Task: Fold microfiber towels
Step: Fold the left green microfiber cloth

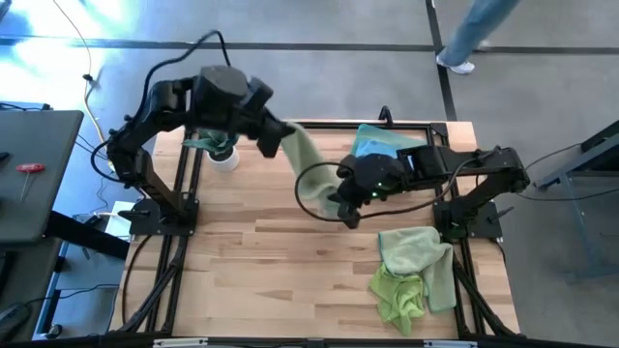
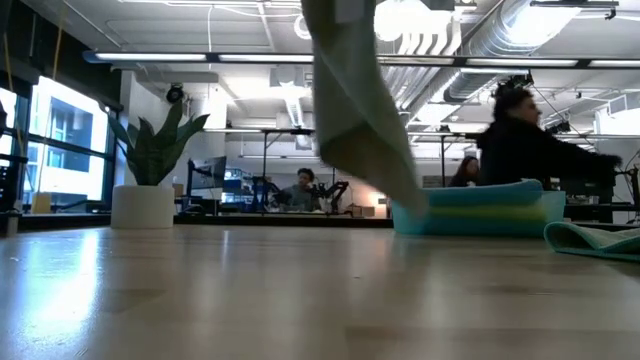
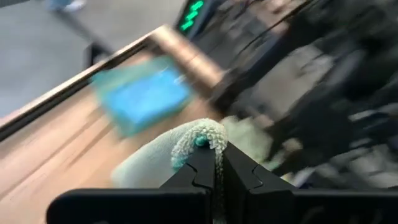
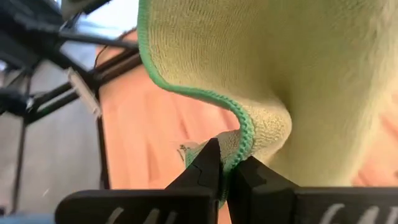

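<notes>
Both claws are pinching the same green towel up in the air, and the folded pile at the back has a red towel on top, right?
Not quite. The pile's top towel is blue, not red, as the high view shows. The rest holds: the left claw and right claw both pinch the green towel aloft.

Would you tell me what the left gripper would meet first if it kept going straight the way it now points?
Probably the right arm across its path; the left gripper pinches the sage towel. Depth is unclear.

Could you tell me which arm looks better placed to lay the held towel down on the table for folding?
Probably the right. Both grippers pinch the pale green towel, but the right gripper sits lower, over bare table, while the left gripper holds its corner high near the plant.
</notes>
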Tool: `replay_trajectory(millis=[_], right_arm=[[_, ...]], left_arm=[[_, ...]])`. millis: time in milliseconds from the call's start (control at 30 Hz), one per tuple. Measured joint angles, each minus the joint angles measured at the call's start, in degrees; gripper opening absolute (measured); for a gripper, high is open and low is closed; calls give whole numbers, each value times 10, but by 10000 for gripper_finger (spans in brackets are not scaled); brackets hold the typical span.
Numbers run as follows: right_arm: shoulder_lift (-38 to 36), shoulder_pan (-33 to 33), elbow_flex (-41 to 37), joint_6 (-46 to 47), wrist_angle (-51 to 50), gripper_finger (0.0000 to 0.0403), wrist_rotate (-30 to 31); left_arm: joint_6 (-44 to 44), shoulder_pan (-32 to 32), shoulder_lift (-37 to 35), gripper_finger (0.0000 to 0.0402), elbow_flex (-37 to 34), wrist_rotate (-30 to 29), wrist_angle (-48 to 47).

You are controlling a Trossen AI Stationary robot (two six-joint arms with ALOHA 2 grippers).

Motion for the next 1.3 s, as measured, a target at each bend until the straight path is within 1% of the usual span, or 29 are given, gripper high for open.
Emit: replay_trajectory(millis=[100,167,300,433,533,700,767,833,967,1033,1100,1167,1233,1300], right_arm=[[0,0,0,-3,-5,0,-37],[0,-1,0,-12,-7,0,-57],[2,-7,0,-35,-11,0,-86],[2,-9,0,-59,-40,0,-125],[2,-9,0,-74,-78,0,-130],[2,-21,0,-102,-115,0,-108],[2,-32,0,-128,-115,0,-102],[2,-49,0,-159,-115,0,-97],[2,-98,0,-230,-121,0,-93],[2,-126,0,-269,-123,0,-93],[2,-152,0,-295,-123,0,-93],[2,-174,5,-307,-123,0,-93],[2,-188,12,-310,-123,0,-99],[2,-193,17,-310,-122,0,-118]], left_arm=[[-3,-17,0,1,0,-53,-64],[-15,-31,5,1,-4,-77,-77],[-22,-66,16,1,-39,-80,-81],[-23,-95,25,1,-80,-81,-81],[-23,-101,29,1,-89,-101,-77],[-12,-92,30,1,-89,-108,-95],[3,-85,30,1,-89,-132,-94],[17,-76,30,1,-89,-177,-94],[40,-46,30,1,-89,-260,-88],[46,-28,30,1,-89,-289,-80],[49,-9,29,1,-89,-295,-71],[56,8,27,1,-89,-286,-65],[58,17,27,1,-89,-265,-63],[58,20,27,1,-89,-231,-71]])
